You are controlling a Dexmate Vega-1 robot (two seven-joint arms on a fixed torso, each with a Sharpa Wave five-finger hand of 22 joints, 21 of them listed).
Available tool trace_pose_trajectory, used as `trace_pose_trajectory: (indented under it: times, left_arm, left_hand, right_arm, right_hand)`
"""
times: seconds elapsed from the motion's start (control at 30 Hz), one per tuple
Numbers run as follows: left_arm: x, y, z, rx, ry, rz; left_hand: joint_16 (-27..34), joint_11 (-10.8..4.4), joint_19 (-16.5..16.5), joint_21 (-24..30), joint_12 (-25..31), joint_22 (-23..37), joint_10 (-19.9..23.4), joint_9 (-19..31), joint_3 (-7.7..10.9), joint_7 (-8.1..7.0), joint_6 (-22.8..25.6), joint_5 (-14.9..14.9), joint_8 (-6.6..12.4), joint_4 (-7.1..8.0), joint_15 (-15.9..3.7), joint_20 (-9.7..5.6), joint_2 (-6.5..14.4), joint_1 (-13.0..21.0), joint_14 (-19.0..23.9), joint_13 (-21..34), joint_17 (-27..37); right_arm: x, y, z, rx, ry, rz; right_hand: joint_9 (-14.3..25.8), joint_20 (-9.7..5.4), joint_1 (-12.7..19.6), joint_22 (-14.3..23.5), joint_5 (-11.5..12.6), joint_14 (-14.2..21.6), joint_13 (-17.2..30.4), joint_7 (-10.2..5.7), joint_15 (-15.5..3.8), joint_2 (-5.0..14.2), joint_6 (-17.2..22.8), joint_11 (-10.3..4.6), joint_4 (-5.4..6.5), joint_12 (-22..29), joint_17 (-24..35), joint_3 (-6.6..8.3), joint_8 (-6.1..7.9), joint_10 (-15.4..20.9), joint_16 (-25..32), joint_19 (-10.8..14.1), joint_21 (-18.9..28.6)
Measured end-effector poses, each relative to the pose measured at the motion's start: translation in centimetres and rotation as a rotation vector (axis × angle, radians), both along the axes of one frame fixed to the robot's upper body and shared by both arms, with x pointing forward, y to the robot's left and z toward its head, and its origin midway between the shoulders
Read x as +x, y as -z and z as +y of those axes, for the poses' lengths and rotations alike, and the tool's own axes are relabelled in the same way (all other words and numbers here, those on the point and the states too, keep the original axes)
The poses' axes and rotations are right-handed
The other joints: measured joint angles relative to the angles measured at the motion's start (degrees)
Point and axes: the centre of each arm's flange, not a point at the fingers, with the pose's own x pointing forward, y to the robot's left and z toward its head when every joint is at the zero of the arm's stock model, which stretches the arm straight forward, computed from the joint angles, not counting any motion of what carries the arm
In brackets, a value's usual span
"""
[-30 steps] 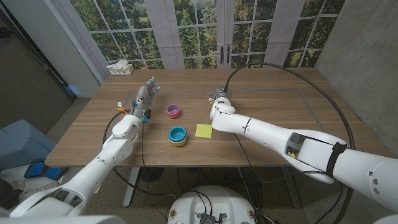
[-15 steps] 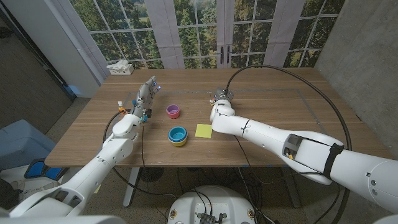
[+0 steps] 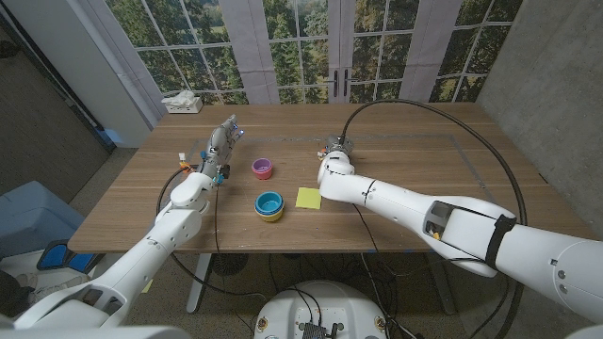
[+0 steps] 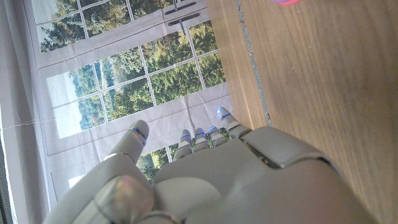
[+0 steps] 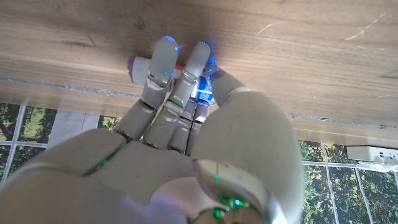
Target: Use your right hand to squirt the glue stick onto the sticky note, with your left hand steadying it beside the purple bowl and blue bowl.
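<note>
**Fingers (image 5: 163, 68) on the glue stick, no lift yet**

Nearest: blue bowl (image 3: 259, 201) by the front edge of the table (image 3: 405, 155). The sticky note (image 3: 308, 197) lies just beside it, bare and untouched.

Mid-table: purple bowl (image 3: 262, 162), a little behind the blue one. Off to its left the left hand (image 3: 220, 146) is held level, pointing to the back, fingers straight and together, holding nothing. It is well apart from the note, so no steadying so far.

Further back: the right hand (image 3: 334, 151) is down on the wood behind the note. The wrist view shows its fingers curled over the glue stick (image 5: 134, 65), with a purple cap poking out one side and a blue label between the fingers. It looks like a grasp, with the stick against the table.

Change over the last second: almost none. The right forearm has shifted slightly, the right hand has stayed on the stick, and the left hand has not moved. I read this as the grip being settled before a lift. Carrying the stick to the note and bracing the note both remain.

Far edge: tissue box (image 3: 182, 104), then windows.
</note>
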Motion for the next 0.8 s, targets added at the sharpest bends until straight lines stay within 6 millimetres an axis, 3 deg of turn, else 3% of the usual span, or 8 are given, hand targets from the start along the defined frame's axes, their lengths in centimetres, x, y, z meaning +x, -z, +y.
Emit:
trace_pose_trajectory:
  times: [0.2, 0.57, 0.7, 0.8]
  left_arm:
    - [0.0, 0.0, 0.0, 0.003, 0.003, 0.0]
    - [0.2, -0.3, 0.2, 0.008, 0.005, -0.002]
    - [0.2, -0.3, 0.2, 0.008, 0.005, -0.002]
    - [0.3, -0.4, 0.3, 0.008, 0.005, -0.001]
  left_hand:
    - [0.0, 0.0, 0.0, 0.0, 0.0, 0.0, 0.0, 0.0, -0.24, 0.0, 0.0, 0.0, 0.0, -0.23, 0.0, 0.0, 0.0, 0.0, 0.0, 0.0, 0.0]
    - [0.0, 0.0, 0.0, -0.4, 0.0, 0.0, 0.0, 0.0, -0.48, 0.0, 0.0, 0.0, 0.0, -0.48, 0.0, 0.0, 0.0, 0.0, 0.0, 0.0, 0.0]
    - [0.0, 0.0, 0.3, -0.4, 0.0, 0.0, 0.0, 0.0, -0.48, 0.22, 0.2, 0.0, 0.0, -0.48, 0.0, 0.31, 0.0, 0.0, 0.0, 0.0, 0.0]
    - [0.0, 0.0, 0.3, -0.4, 0.0, 0.0, 0.0, 0.0, -0.48, 0.22, 0.2, 0.0, 0.0, -0.48, 0.0, 0.31, 0.0, 0.0, 0.0, 0.0, 0.0]
  right_arm:
    - [0.4, 0.3, 0.0, -0.004, 0.006, 0.025]
    - [1.1, 0.5, -0.3, -0.003, 0.011, 0.079]
    - [1.3, 0.5, -0.4, -0.001, 0.012, 0.093]
    - [1.5, 0.4, -0.4, 0.001, 0.014, 0.107]
  right_hand:
    - [0.0, 0.72, 0.0, -0.4, 0.0, -1.1, 0.9, 0.66, 0.31, -0.95, 1.5, 0.78, -0.21, 1.1, -2.3, 0.21, 0.47, 2.6, -2.3, -3.3, -2.7]
    - [0.5, 2.59, -0.6, -0.7, 0.0, -3.0, 3.0, 1.28, -0.72, -2.76, 2.1, 1.6, 0.05, 0.6, -2.5, -0.04, 0.47, 2.0, -5.6, -9.8, -7.1]
    - [0.7, 2.77, -0.6, -0.6, 0.0, -3.5, 3.7, 1.12, -1.24, -2.74, 2.7, 1.96, 0.03, 0.1, -2.5, -0.03, 0.47, 1.1, -6.0, -10.0, -7.5]
    - [0.8, 2.76, 2.3, -0.3, 0.2, -3.9, 4.1, 0.03, -1.64, -2.21, 4.0, 1.26, -0.67, -0.1, -2.5, -0.23, 0.47, 0.4, -6.0, -9.9, -7.5]
